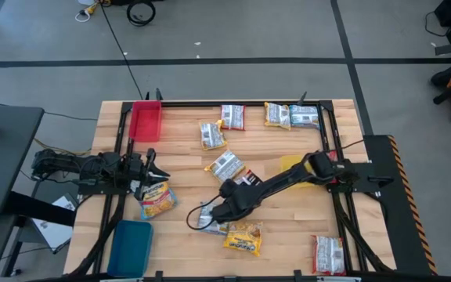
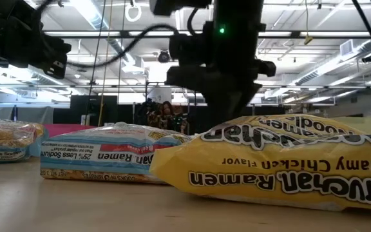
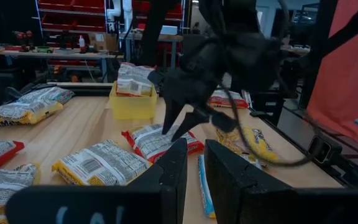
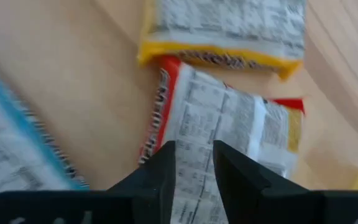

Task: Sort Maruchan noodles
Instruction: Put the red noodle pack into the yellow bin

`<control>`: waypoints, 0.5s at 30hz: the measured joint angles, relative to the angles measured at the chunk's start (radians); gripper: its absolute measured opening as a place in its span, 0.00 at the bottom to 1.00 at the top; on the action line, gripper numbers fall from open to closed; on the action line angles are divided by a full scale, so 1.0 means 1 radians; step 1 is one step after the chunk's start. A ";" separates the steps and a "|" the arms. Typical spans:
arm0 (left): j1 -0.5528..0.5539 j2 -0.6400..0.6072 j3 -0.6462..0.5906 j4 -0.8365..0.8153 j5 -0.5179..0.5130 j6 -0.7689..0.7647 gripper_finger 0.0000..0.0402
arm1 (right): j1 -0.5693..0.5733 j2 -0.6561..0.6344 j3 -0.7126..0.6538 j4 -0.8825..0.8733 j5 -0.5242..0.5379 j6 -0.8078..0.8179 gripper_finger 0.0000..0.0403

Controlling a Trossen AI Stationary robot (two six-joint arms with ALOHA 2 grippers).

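Several Maruchan packets lie flat on the wooden table. My right gripper [image 1: 224,205] reaches toward the table's middle and points down. Its fingers are open by a narrow gap [image 4: 194,165] over a red-edged packet [image 4: 229,130] [image 3: 160,140]. A blue-edged packet [image 1: 208,220] [image 2: 108,154] and a yellow one [image 1: 243,238] [image 2: 282,161] lie just on its near side. Another yellow-edged packet [image 1: 225,166] lies on its far side. My left gripper [image 1: 152,167] waits at the left edge, narrowly open [image 3: 196,168], above a yellow packet [image 1: 157,200]. My right gripper comes at the red-edged packet [image 3: 166,134] from above, pointing down, one finger [image 3: 168,121] on either side of its middle. The packet lies flat on the table. I cannot tell whether the fingertips touch it.
A red tray [image 1: 146,121] stands at the far left and a blue tray [image 1: 130,247] at the near left. A yellow tray [image 1: 292,166] [image 3: 132,102] holding one packet sits under the right arm. More packets lie along the far edge [image 1: 276,115] and at the near right corner [image 1: 327,254].
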State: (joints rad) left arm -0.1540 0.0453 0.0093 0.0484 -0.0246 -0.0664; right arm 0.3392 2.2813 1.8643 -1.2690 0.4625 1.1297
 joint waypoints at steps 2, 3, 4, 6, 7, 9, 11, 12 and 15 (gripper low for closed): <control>0.000 0.000 0.000 0.000 0.000 0.000 0.15 | 0.005 0.022 0.014 -0.005 -0.002 0.012 0.33; 0.000 0.000 0.000 0.000 0.000 0.000 0.15 | 0.009 0.026 0.015 0.001 -0.007 0.015 0.35; 0.000 0.000 0.000 0.000 0.000 0.000 0.15 | 0.012 0.027 0.012 0.011 -0.011 0.015 0.37; 0.000 0.000 0.000 0.000 0.000 0.000 0.15 | 0.016 0.025 0.005 0.034 -0.012 0.012 0.40; 0.000 0.000 0.000 0.000 0.000 0.000 0.15 | 0.016 0.025 0.005 0.033 -0.012 0.012 0.42; 0.000 0.000 0.000 0.000 0.000 0.000 0.15 | 0.015 0.025 0.003 0.015 -0.013 0.004 0.43; 0.000 0.000 0.000 0.000 0.000 0.000 0.15 | 0.010 0.025 0.003 0.008 -0.025 0.003 0.42; 0.000 0.000 0.000 0.000 0.000 0.000 0.15 | 0.007 0.025 -0.001 0.014 -0.037 0.000 0.42; 0.000 0.000 0.000 0.000 0.000 0.000 0.15 | 0.004 0.023 -0.019 0.043 -0.045 -0.006 0.40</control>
State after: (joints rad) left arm -0.1542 0.0456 0.0093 0.0484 -0.0246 -0.0662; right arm 0.3428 2.3040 1.8448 -1.2256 0.4172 1.1233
